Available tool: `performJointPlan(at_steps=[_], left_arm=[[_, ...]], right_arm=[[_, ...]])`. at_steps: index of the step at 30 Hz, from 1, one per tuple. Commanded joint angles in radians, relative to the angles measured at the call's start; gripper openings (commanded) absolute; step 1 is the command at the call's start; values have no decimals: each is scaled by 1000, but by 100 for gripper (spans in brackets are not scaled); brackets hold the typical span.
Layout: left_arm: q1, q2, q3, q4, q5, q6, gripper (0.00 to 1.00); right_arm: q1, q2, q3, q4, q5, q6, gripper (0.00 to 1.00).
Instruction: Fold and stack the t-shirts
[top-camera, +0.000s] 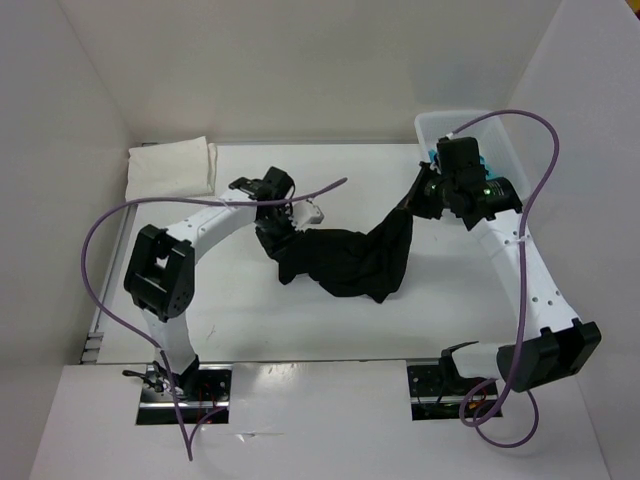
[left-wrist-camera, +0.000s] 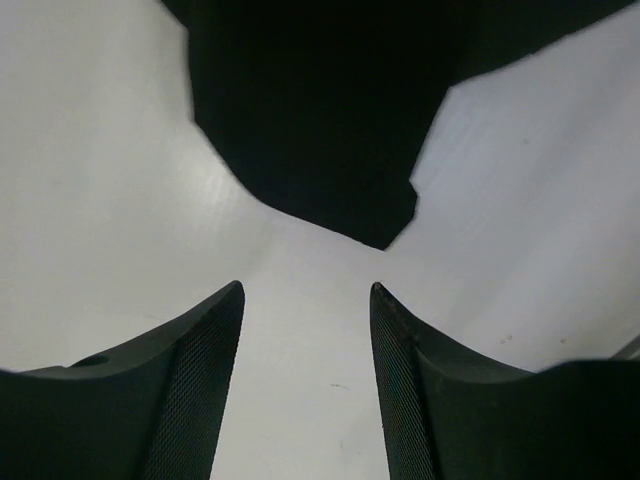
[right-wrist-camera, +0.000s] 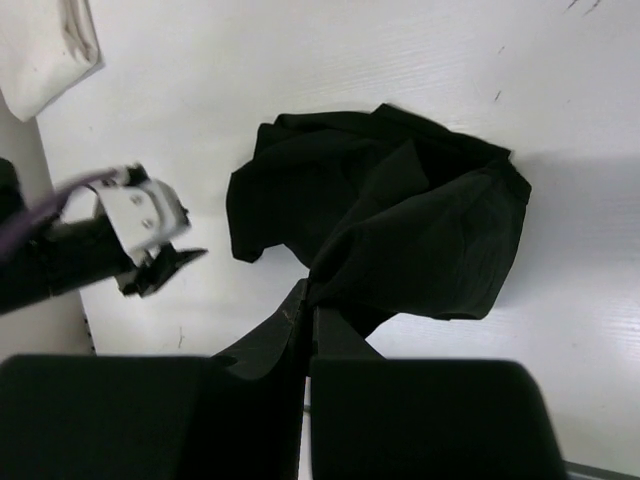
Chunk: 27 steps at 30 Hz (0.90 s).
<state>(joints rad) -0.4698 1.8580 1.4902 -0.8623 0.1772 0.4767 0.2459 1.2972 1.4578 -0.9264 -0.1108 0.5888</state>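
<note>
Left gripper (left-wrist-camera: 307, 292) parted, empty, above the surface (left-wrist-camera: 100, 200); black t-shirt (left-wrist-camera: 320, 120) just beyond. Right gripper (right-wrist-camera: 308, 305) clamped on its edge, one end raised.

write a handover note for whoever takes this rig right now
left pincer: open, empty, over bare table just short of the black t-shirt's edge.
right pincer: shut on the black t-shirt, holding one end raised; the rest lies crumpled mid-table.
cream-white t-shirt: looks folded, far left corner.
turquoise t-shirt: only a sliver shows, in the white plastic bin at far right.
done: cream one, apparently.
left: fold black and turquoise, stack all three.
</note>
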Motion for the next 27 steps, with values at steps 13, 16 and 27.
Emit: performJointPlan(at_steps=[13,16,27], left_arm=[[-116,-105,-300,322,-79,-142,87],[-116,-92,-300,386,-88,-182,87],[-116,10,-300,358,-90,-182,58]], right_arm=[[-7,-70,-33,112,-29,25,0],[-7,-70,-33,112,-29,25,0],[-37,-70,-2,92,-29,3,0]])
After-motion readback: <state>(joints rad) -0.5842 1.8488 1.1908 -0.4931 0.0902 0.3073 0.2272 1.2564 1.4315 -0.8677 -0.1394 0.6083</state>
